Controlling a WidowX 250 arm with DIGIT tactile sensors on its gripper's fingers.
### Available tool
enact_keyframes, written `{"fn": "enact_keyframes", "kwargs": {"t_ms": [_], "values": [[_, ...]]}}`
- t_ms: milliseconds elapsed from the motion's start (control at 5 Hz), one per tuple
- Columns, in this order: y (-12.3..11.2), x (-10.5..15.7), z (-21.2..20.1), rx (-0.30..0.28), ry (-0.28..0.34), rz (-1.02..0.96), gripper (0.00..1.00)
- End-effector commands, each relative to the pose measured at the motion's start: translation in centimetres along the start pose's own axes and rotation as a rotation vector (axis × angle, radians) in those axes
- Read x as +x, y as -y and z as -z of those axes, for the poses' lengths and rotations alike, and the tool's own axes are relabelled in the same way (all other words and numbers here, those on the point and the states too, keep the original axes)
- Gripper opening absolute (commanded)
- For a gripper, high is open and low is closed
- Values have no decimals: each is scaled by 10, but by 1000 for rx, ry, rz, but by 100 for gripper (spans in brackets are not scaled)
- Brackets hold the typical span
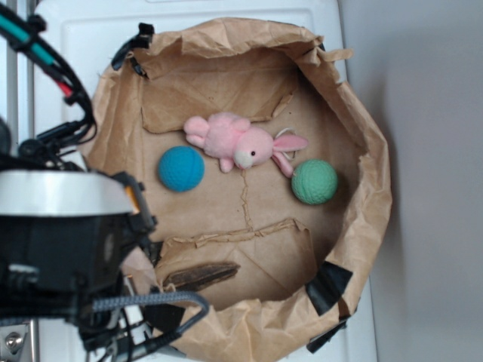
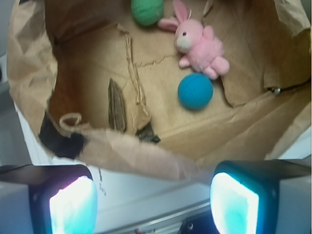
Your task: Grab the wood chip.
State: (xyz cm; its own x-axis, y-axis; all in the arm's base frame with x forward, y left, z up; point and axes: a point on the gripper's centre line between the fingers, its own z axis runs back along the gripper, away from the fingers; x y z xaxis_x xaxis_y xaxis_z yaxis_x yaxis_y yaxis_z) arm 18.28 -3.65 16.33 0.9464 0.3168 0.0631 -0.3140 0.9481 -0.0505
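Soft, even light, with some blur and glare.

The outside view is bright and a bit fuzzy; the robot arm up close is dark and blurry. In the wrist view, the two finger pads glow white-blue with glare, and the paper bag walls cast brown shadows inside.

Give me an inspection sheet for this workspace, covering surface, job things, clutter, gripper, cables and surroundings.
Surface: brown paper bag, opened into a walled nest, torn flaps on its floor, black tape patch on the rim.
Job's things: wood chip lying flat near the bag wall, untouched.
Clutter: pink plush bunny, blue ball, green ball, all apart from the chip.
Gripper: gripper open, empty, outside the bag's rim.
Cables: cable bundle on the arm, sleeved cable below it.
Surroundings: white table; grey floor.
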Motion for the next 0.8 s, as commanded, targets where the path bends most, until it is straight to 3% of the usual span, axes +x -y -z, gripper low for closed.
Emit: {"fn": "enact_keyframes", "kwargs": {"t_ms": [0,400,600], "values": [[2,25,-13,-37,25,-35,100],[-2,81,-3,-20,6,-72,100],[-6,96,14,-6,23,-77,100]]}}
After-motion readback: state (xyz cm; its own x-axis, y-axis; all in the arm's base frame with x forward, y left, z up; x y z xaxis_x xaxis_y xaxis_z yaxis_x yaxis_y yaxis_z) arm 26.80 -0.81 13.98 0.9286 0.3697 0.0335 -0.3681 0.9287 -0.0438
